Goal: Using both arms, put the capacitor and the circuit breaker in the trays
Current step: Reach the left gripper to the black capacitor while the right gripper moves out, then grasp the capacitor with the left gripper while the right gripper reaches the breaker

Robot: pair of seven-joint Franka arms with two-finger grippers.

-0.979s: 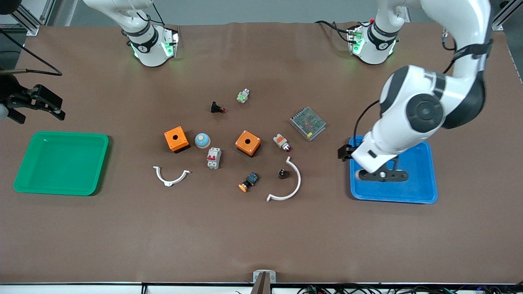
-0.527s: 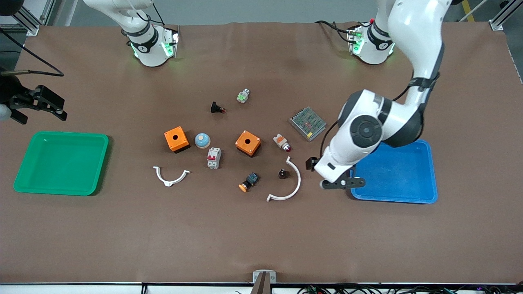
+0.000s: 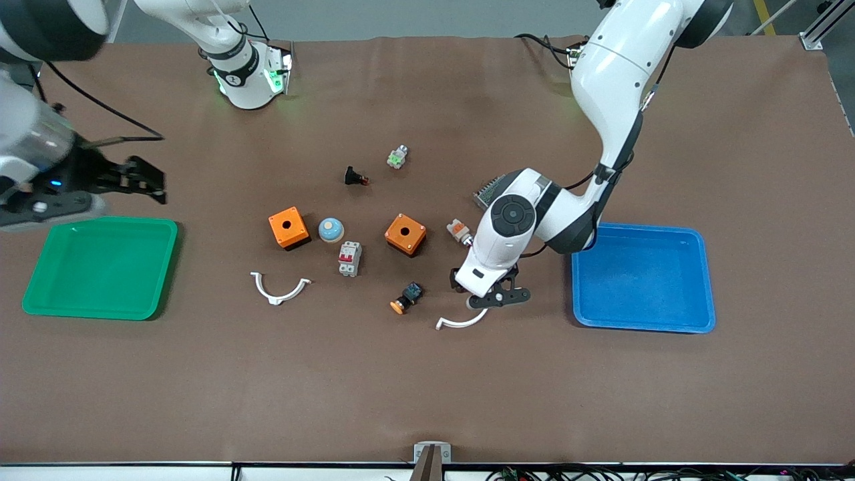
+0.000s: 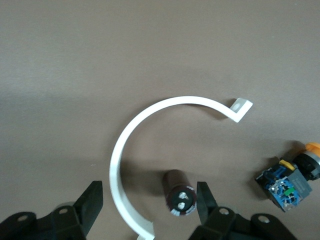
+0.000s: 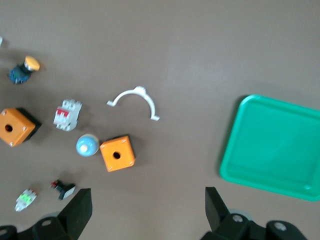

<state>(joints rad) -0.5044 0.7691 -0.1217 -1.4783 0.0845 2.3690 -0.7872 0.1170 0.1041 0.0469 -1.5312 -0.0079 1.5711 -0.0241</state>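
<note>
The capacitor (image 4: pixel 181 195), a tiny dark cylinder with a pale end, lies on the table inside a white curved clip (image 4: pixel 150 115). My left gripper (image 3: pixel 497 298) hangs open over it. In the left wrist view the capacitor is between the open fingers (image 4: pixel 149 202), close to one of them. The circuit breaker (image 3: pixel 349 258), a white block with red levers, lies between the two orange boxes and also shows in the right wrist view (image 5: pixel 67 114). My right gripper (image 3: pixel 160 187) is open and empty over the table beside the green tray (image 3: pixel 100 267).
A blue tray (image 3: pixel 644 321) lies toward the left arm's end. Two orange boxes (image 3: pixel 288 228) (image 3: pixel 405 234), a blue dome (image 3: pixel 330 230), a button with an orange cap (image 3: pixel 407 296), a second white clip (image 3: pixel 279 288) and several small parts lie mid-table.
My left arm has swung from over the blue tray to over the capacitor and white clip. My right gripper has moved toward the table's middle, along the green tray's edge.
</note>
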